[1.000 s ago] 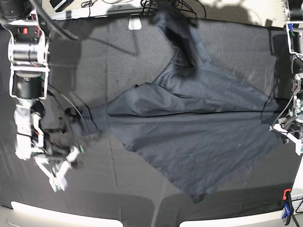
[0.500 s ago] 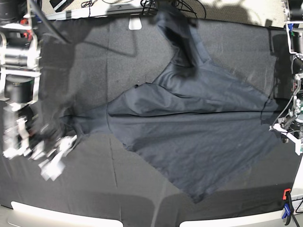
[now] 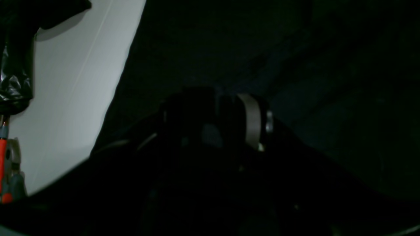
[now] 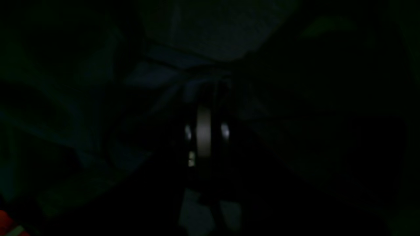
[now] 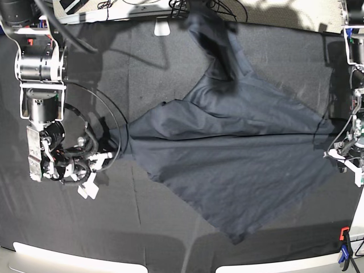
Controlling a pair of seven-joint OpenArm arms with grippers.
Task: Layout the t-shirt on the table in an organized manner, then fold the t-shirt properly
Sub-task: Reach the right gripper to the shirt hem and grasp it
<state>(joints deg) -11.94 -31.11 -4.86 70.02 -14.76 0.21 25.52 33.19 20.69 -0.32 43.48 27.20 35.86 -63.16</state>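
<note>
In the base view the right arm [image 5: 40,102] hangs down the left side of the bench [image 5: 74,227], its wrist bent so that the right gripper [image 5: 105,156] points nearly straight down at the t-shirt [image 5: 227,165]. Its fingers are pressed together at the shirt's leftmost tip, where a narrow point of fabric reaches toward them; whether cloth is actually pinched cannot be told from here. The left arm [image 5: 355,68] stands at the far right edge, with the left gripper [image 5: 344,156] low beside the shirt's right side. Its fingers are partly spread.

The t-shirt lies unfolded and wrinkled across the middle of the bench, one part trailing up toward the far edge and a corner pointing at the near edge.

The left wrist view is mostly dark but shows a pale surface [image 3: 72,98] beside the black cloth and a red-handled clamp [image 3: 5,170]. The right wrist view is almost black: only faint fabric folds [image 4: 157,78] ahead of the closed fingers [image 4: 204,131].
</note>
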